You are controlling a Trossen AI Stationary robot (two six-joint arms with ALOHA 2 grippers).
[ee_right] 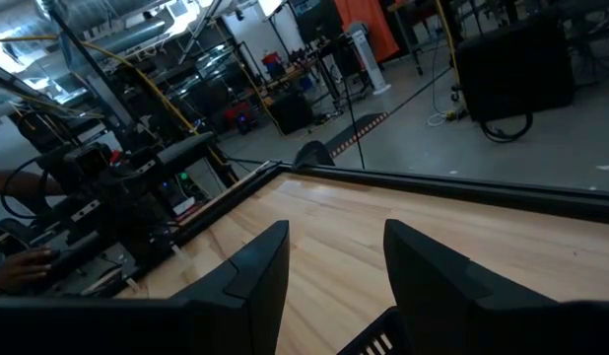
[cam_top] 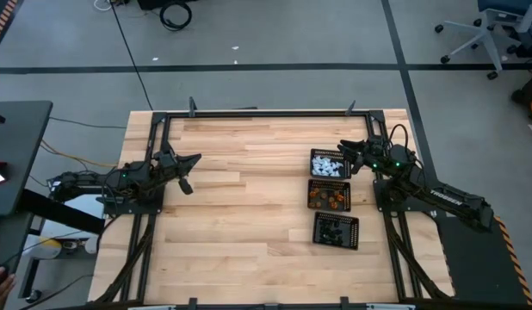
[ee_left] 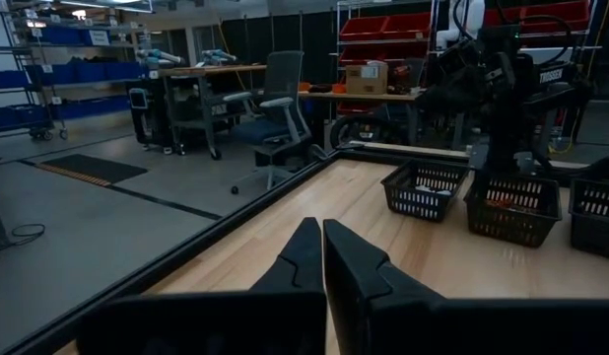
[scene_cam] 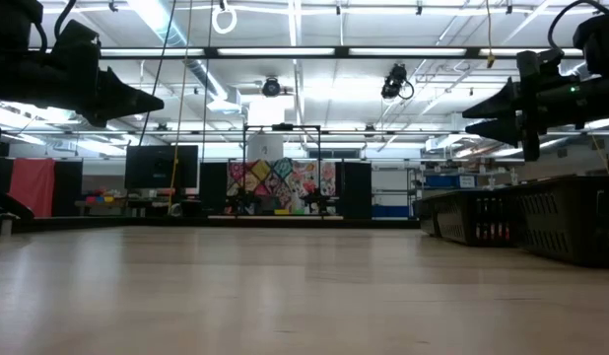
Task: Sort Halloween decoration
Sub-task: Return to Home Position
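The Halloween decoration lies sorted in three square black mesh trays near the table's right edge. White trinkets (cam_top: 329, 164) fill the far tray, orange ones (cam_top: 328, 197) the middle tray, black ones (cam_top: 336, 231) the near tray. My right gripper (cam_top: 343, 148) (ee_right: 334, 247) hovers open and empty over the far edge of the white tray; the low view shows it raised well above the table (scene_cam: 472, 116). My left gripper (cam_top: 192, 163) (ee_left: 322, 235) waits shut and empty above the table's left side (scene_cam: 152, 101). The left wrist view shows the trays (ee_left: 424, 188) across the table.
A black metal frame (cam_top: 266, 113) runs round the wooden table. Bare wood (cam_top: 249, 207) stretches between the two arms. A person's hand (ee_right: 19, 261) shows beyond the table's left side, by the left arm's base. Office chairs and cables stand on the floor beyond the far edge.
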